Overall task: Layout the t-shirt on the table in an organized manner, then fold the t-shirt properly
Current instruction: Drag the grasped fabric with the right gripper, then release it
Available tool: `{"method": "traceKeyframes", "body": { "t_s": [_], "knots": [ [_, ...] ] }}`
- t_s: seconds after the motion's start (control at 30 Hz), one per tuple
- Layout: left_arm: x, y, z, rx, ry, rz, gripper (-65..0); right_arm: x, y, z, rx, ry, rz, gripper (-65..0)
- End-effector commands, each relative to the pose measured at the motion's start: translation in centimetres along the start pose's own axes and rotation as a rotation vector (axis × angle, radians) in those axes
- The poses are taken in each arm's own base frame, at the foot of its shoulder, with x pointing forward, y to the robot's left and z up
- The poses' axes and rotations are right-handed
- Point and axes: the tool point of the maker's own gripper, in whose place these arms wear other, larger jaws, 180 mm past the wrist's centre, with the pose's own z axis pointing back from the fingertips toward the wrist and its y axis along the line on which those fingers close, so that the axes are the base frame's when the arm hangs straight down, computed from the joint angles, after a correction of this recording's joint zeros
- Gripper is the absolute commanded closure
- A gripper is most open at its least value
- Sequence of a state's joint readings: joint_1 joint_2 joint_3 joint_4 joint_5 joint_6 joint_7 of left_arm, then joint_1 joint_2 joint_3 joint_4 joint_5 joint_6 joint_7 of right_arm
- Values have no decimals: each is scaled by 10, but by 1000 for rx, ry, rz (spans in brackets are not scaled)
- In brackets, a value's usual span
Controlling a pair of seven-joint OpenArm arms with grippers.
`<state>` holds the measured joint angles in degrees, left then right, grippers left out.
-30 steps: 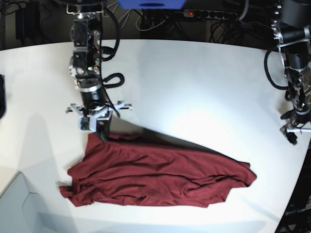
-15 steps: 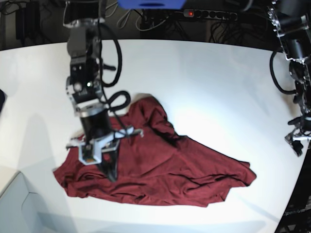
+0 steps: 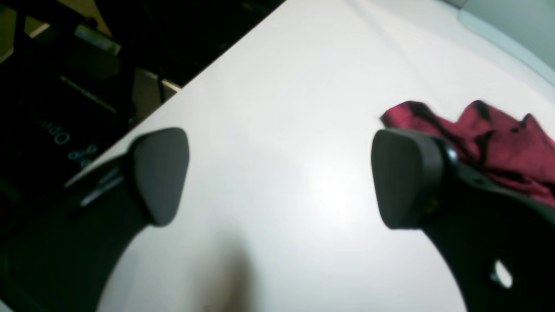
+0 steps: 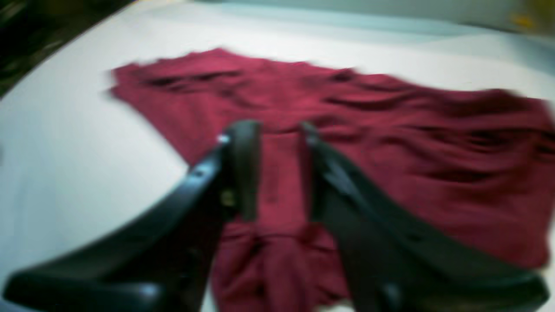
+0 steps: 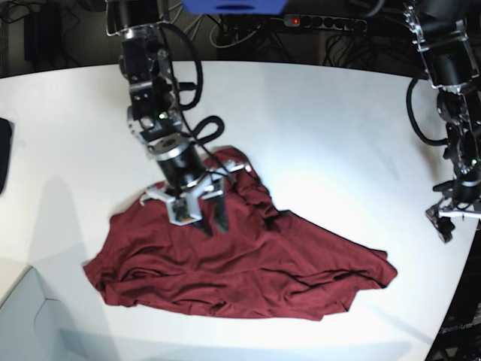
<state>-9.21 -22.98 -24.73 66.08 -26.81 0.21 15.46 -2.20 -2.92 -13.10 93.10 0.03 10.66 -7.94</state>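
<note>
White table [image 5: 316,120] carries the t-shirt [image 5: 248,271], rumpled toward six o'clock, whose upper edge the right gripper [image 5: 204,218] has just spread outward and let go, jaws now parted, while the left gripper [image 5: 449,218] waits spread wide at three o'clock.

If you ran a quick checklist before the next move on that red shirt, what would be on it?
1. T-shirt wholly on the table: ok.
2. Shirt spread flat: not ok, it is wrinkled and bunched at its far edge.
3. Right gripper jaws parted over the cloth: ok.
4. Right gripper free of the cloth: ok, it is well above the shirt.
5. Left gripper jaws wide and holding nothing: ok.
6. Left gripper clear of the shirt: ok, it is near the table's edge.
</note>
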Motion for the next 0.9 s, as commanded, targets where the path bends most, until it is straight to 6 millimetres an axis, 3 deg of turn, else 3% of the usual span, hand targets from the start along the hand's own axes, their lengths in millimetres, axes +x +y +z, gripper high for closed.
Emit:
{"method": "traceKeyframes", "body": {
  "t_s": [0.0, 0.07, 0.33, 0.6, 0.87],
  "knots": [
    [21, 3, -3, 3, -53, -3, -650, 9, 1, -6, 5, -32, 7, -262],
    [13, 7, -2, 13, -35, -4, -650, -5, 10, -13, 32, 7, 9, -306],
    [-16, 26, 8, 39, 26, -31, -650, -50, 24, -64, 104, 152, 46, -313],
    [-21, 71, 25, 135, 23, 18, -650, -58, 13, -90, 103, 202, 72, -314],
    [-29, 82, 31, 155, 40, 13, -650, -56, 16, -98, 109, 205, 70, -310]
  ]
}}
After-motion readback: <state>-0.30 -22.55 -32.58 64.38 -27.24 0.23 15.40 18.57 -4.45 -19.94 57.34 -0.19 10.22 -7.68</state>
